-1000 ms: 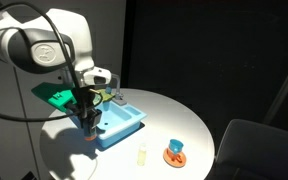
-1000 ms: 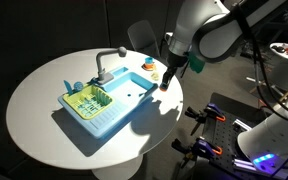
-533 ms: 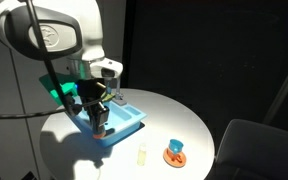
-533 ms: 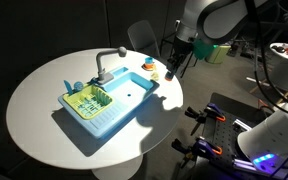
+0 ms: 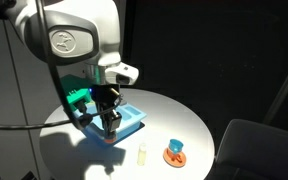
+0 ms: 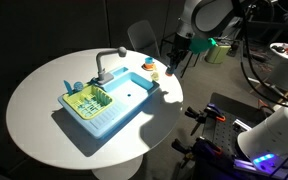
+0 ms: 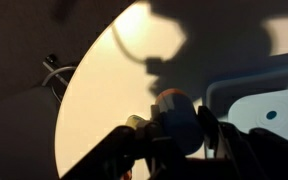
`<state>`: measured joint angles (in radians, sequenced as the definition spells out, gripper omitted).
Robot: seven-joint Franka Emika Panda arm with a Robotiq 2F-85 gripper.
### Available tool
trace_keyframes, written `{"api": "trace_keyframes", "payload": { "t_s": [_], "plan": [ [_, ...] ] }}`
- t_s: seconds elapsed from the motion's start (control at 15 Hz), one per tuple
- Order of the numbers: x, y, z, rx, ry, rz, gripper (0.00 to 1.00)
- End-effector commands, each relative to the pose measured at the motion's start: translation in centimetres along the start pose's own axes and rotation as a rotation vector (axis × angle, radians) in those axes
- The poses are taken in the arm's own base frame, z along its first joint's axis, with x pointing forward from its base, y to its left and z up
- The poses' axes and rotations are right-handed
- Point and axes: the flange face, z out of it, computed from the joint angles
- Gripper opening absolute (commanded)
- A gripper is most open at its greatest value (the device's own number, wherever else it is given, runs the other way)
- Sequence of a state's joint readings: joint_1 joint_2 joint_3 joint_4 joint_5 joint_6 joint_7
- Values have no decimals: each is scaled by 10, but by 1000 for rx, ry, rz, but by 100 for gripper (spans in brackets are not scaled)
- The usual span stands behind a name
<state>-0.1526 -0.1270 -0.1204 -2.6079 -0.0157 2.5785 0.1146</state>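
One round white tabletop (image 6: 39, 95) stands in a dark room. It carries one blue plastic toy sink (image 6: 124, 100), one small orange-and-blue toy (image 5: 174, 152) and one pale yellow bottle (image 5: 141, 153). The pincer (image 5: 110, 126) hangs by the sink, clear of the toy; it is clenched on an orange-topped item. It has lifted and drifted toyward since a second ago.

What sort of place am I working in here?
Probably a robotics lab: a black curtain backdrop, a toy sink on a round white table, and cabled equipment beside it.
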Motion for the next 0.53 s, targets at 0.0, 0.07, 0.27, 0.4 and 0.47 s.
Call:
{"api": "trace_keyframes", "payload": {
  "t_s": [0.0, 0.07, 0.27, 0.4, 0.47],
  "plan": [
    [10, 14, 10, -1, -24, 63, 16],
    [11, 18, 14, -3, -31, 75, 16],
    [13, 30, 25, -11, -58, 110, 16],
    [15, 36, 32, -12, -69, 121, 16],
    [17, 38, 35, -8, -75, 126, 16]
  ]
}}
